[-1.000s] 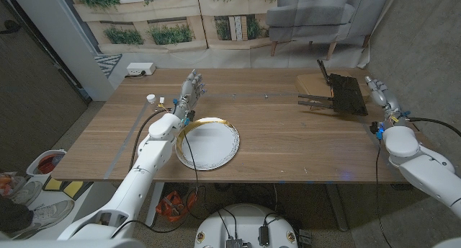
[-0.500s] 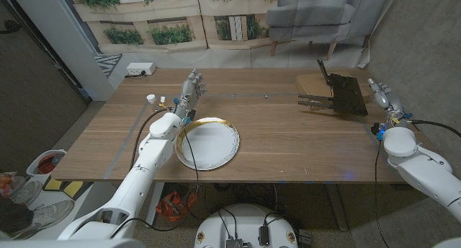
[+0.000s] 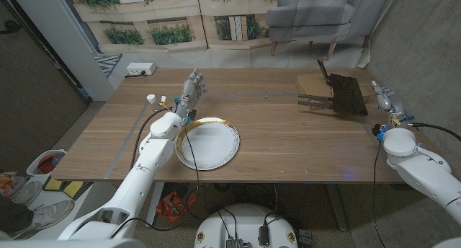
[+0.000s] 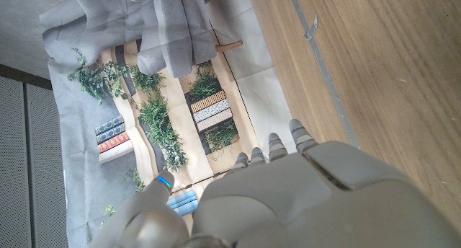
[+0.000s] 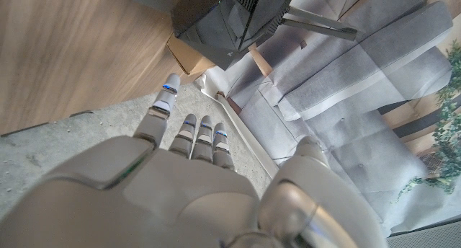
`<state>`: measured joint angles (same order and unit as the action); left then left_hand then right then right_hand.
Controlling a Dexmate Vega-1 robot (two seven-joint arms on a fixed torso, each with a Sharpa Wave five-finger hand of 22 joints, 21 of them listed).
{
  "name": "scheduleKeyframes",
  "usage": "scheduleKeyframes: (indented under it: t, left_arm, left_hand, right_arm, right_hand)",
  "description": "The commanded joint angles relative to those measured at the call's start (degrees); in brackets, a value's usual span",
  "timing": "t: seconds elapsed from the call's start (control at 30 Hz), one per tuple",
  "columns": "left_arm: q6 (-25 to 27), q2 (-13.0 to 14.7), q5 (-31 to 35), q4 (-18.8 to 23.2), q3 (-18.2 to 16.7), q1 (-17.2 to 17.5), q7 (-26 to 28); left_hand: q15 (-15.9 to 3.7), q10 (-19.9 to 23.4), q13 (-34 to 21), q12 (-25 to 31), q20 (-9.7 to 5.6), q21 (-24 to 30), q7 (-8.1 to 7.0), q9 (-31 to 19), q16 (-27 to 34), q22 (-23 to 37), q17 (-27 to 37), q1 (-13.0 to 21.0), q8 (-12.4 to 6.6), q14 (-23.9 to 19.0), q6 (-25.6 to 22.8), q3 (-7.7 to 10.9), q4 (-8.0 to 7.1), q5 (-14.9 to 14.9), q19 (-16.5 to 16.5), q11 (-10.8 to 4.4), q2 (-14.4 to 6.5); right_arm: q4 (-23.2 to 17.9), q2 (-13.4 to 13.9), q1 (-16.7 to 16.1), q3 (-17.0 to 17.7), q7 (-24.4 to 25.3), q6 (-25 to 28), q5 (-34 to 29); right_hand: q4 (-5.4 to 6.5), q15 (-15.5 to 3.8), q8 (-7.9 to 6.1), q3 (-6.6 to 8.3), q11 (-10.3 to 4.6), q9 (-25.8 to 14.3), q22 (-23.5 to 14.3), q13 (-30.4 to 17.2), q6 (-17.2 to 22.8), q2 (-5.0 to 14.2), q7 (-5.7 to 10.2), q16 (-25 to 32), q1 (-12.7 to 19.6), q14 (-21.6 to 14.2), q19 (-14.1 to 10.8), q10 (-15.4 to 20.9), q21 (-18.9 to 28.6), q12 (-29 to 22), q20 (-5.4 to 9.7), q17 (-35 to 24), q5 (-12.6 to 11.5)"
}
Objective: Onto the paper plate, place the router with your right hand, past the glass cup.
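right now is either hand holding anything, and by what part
Nothing is held. The right hand is beside the router, apart from it, fingers empty. The left hand is empty too.

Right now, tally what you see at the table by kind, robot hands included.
paper plate: 1
router: 1
cardboard box: 1
small white round thing: 1
white box: 1
left robot hand, right robot hand: 2
Total: 7
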<state>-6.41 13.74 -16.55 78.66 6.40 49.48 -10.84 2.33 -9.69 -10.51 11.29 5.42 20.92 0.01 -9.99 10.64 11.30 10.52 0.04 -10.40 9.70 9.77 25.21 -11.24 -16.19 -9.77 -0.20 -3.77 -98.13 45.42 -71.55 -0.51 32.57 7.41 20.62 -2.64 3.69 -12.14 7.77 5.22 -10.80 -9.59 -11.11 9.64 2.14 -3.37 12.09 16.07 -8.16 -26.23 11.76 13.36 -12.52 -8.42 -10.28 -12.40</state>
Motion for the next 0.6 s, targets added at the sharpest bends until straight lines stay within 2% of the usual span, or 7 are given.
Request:
scheduleKeyframes:
  t: [0.03, 0.17, 0.37, 0.5, 0.6]
  left_arm:
    - [0.36, 0.09, 0.15, 0.66, 0.08, 0.38, 0.22]
    - [0.35, 0.15, 0.18, 0.77, 0.1, 0.4, 0.22]
    - [0.49, 0.16, 0.13, 0.85, 0.12, 0.42, 0.24]
    - [0.47, 0.21, 0.18, 0.87, 0.1, 0.47, 0.3]
    - [0.47, 0.22, 0.17, 0.88, 0.08, 0.48, 0.33]
  left_hand:
    - [0.32, -12.82, -0.19, 0.28, 0.35, -0.15, 0.16, -0.23, 0.39, 0.3, 0.3, 0.01, -0.17, 12.04, 7.92, -0.23, 0.1, -0.54, -4.77, 0.36, -6.55]
    - [0.37, -12.69, -0.19, 0.33, 0.29, -0.14, 0.17, -0.23, 0.38, 0.3, 0.3, 0.01, -0.18, 12.05, 7.91, -0.24, 0.09, -0.55, -4.73, 0.22, -6.55]
    - [0.37, -12.74, -0.19, 0.32, 0.28, -0.16, 0.2, -0.23, 0.38, 0.3, 0.3, 0.01, -0.18, 12.05, 7.9, -0.25, 0.1, -0.55, -4.72, 0.29, -6.54]
    - [0.36, -12.72, -0.2, 0.33, 0.28, -0.16, 0.18, -0.23, 0.39, 0.3, 0.31, 0.01, -0.19, 12.03, 7.9, -0.26, 0.1, -0.55, -4.69, 0.46, -6.54]
    - [0.39, -12.85, -0.2, 0.28, 0.26, -0.17, 0.18, -0.23, 0.39, 0.3, 0.31, 0.01, -0.19, 12.04, 7.87, -0.27, 0.09, -0.56, -4.7, 0.19, -6.54]
  right_arm:
    - [0.87, -1.88, -0.24, 1.27, -1.02, -0.54, 4.24]
    - [1.17, -2.73, -0.34, 1.89, -1.52, -1.51, 6.1]
    - [1.84, -3.95, -0.46, 2.77, -2.78, -3.55, 9.01]
    - [2.46, -4.52, -0.49, 3.13, -3.81, -4.99, 10.66]
    - [2.61, -4.64, -0.52, 3.34, -4.7, -5.52, 11.95]
  right_hand:
    - [-0.56, 0.23, 0.04, 0.65, 0.32, -0.28, -0.14, -0.08, 0.04, 0.41, -0.47, 0.1, 1.21, -0.61, -0.51, 0.27, 0.12, 0.19, -0.49, -0.17, 0.09]
    - [-1.08, 0.59, 0.03, 1.19, 0.56, -0.27, -0.11, -0.08, 0.19, 0.95, -0.65, 0.11, 2.17, -1.06, -0.71, 0.44, -0.08, 0.21, -0.38, -0.16, 0.1]
    - [-2.92, 1.41, 0.06, 2.57, 1.44, -0.26, -0.08, -0.09, 0.81, 1.79, -1.42, 0.33, 5.05, -3.49, -2.7, 1.57, -0.3, 0.05, 0.52, -0.14, 0.6]
    - [-4.92, 1.34, 0.35, 4.11, 2.57, -0.31, -0.15, -0.19, 1.04, 2.58, -2.32, 0.53, 8.25, -6.75, -7.75, 3.36, 0.45, -0.34, 1.94, -0.17, 1.26]
    - [-5.5, 1.49, 0.4, 4.66, 3.48, -0.34, -0.23, -0.29, 1.45, 2.7, -3.43, 0.75, 9.28, -8.93, -10.5, 4.83, 0.83, -0.78, 3.57, -0.32, 1.57]
